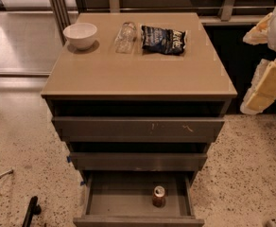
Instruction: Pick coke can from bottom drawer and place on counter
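The coke can [159, 196] stands upright inside the open bottom drawer [128, 202], right of its middle, with its silver top showing. The tan counter [138, 70] tops the grey cabinet. My gripper [265, 86] hangs at the right edge of the camera view, beside the cabinet well above counter height, far above and to the right of the can. It holds nothing that I can see.
On the counter's back edge sit a white bowl [80, 34], a clear plastic bottle lying down [125, 36] and a dark chip bag [164, 39]. The two upper drawers [138, 126] are slightly pulled out. A black object [30, 212] lies on the speckled floor at lower left.
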`<act>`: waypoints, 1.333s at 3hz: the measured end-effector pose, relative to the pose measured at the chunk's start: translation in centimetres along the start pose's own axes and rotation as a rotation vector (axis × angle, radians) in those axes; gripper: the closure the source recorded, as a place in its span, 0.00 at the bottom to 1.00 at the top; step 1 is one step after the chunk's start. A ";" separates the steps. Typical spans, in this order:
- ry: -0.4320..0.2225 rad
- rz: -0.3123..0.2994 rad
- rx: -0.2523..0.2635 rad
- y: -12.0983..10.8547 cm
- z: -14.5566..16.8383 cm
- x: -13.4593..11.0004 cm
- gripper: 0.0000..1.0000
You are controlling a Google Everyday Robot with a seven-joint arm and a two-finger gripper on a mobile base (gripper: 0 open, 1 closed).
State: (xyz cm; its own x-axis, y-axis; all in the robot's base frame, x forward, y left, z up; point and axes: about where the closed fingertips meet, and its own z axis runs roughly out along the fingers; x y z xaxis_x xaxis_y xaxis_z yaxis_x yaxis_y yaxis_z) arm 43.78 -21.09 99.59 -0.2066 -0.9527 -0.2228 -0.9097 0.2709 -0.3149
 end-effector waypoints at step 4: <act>-0.232 0.144 -0.191 9.9 17.1 2.4 1.00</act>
State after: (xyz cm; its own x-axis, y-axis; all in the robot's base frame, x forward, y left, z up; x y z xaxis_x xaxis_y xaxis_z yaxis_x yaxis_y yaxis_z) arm 40.40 -18.30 80.20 -0.2706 -0.8437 -0.4637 -0.9327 0.3489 -0.0907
